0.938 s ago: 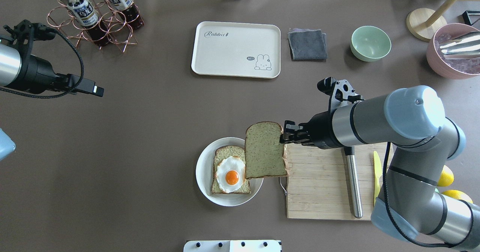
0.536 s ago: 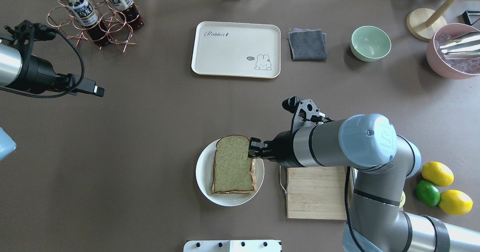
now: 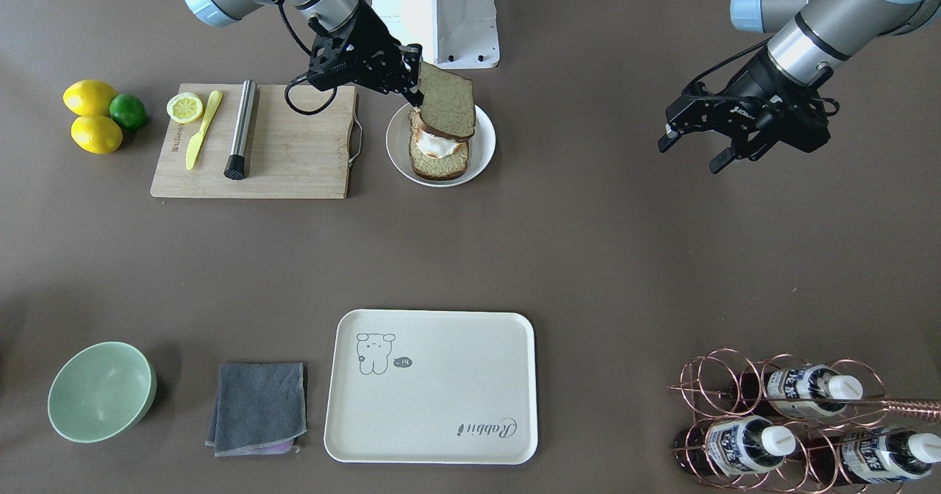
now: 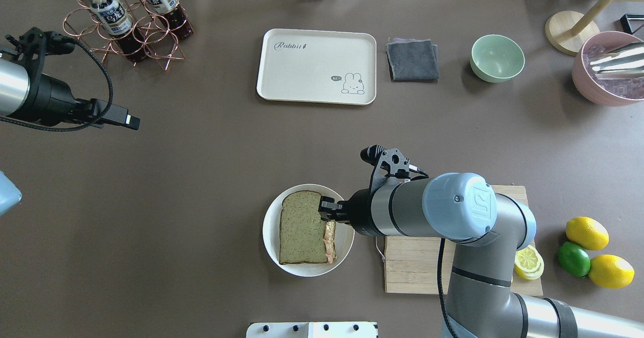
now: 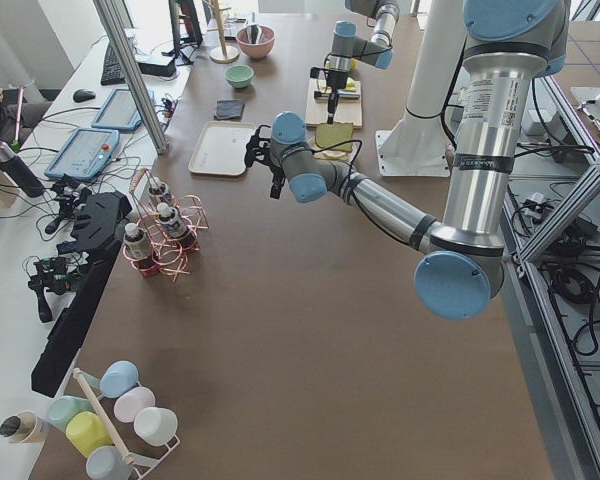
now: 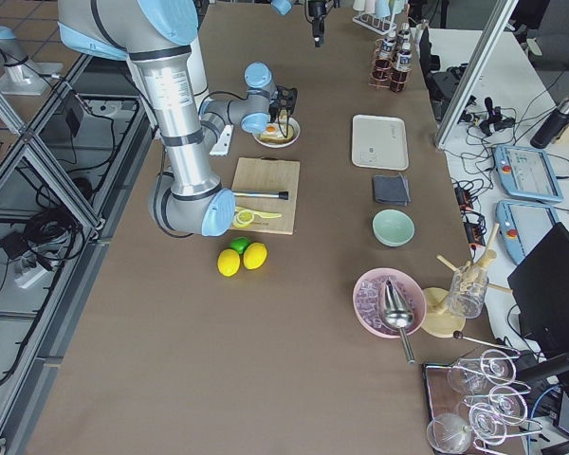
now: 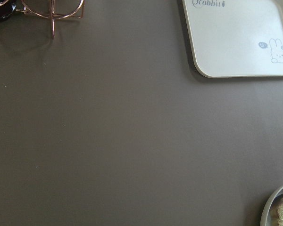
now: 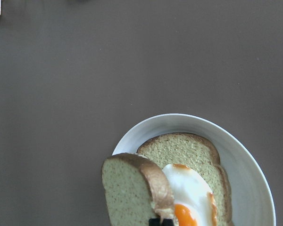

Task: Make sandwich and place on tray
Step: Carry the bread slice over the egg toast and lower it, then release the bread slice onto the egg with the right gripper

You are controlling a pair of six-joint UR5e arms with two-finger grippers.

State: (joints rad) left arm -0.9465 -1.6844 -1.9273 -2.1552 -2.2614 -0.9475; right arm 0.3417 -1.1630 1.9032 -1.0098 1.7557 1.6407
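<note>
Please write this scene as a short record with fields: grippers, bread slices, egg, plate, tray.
right gripper: shut on top slice at its edge, over the white plate
left gripper: open, empty, away from the food
top slice: tilted over the egg, not yet flat
bottom slice: on white plate, egg on it
tray: bears no food
</note>
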